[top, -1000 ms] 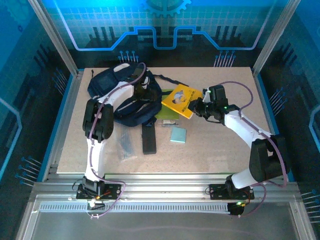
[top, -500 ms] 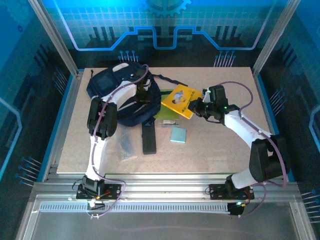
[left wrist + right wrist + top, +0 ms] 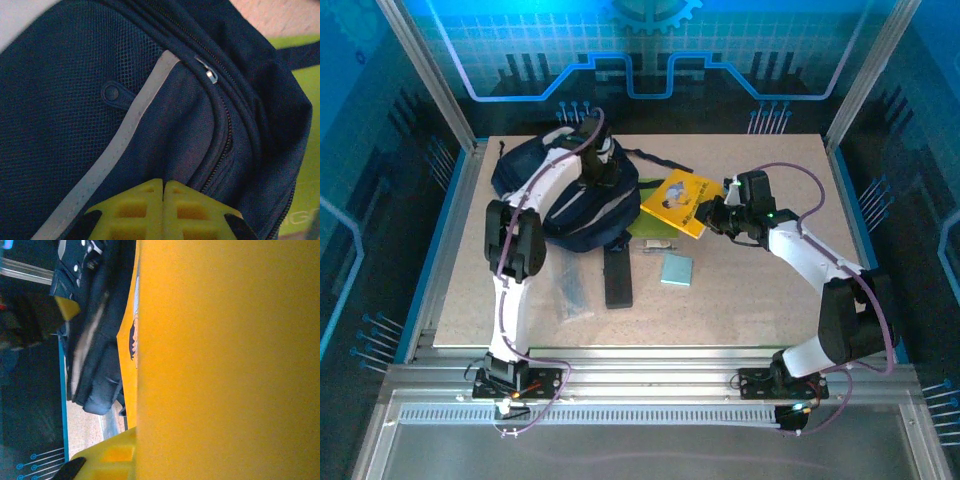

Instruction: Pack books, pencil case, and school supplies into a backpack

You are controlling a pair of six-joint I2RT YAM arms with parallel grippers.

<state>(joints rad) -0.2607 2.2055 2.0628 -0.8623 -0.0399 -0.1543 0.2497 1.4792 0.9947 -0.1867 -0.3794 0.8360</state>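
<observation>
The navy backpack [image 3: 565, 205] lies at the back left of the table. My left gripper [image 3: 602, 176] is on its top, with the yellow fingers [image 3: 150, 205] shut together and nothing pinched at their tips, below a silver zipper pull [image 3: 212, 75]. My right gripper [image 3: 713, 212] is shut on the yellow-orange book [image 3: 680, 200], held tilted beside the backpack; one yellow finger [image 3: 105, 457] shows under the book [image 3: 225, 365]. The lime-green book [image 3: 650, 228] lies partly under both. The black pencil case [image 3: 617, 277], grey strip [image 3: 572, 292], light-blue pad [image 3: 676, 269] and small clip [image 3: 660, 245] lie in front.
Dark straps [image 3: 655, 160] trail from the backpack toward the back right. A metal frame [image 3: 450, 250] edges the table, with blue panels behind. Bare tabletop [image 3: 770, 300] stretches along the front and right.
My left gripper has shifted toward the back over the backpack's top. The right arm and the yellow book have stayed put.
</observation>
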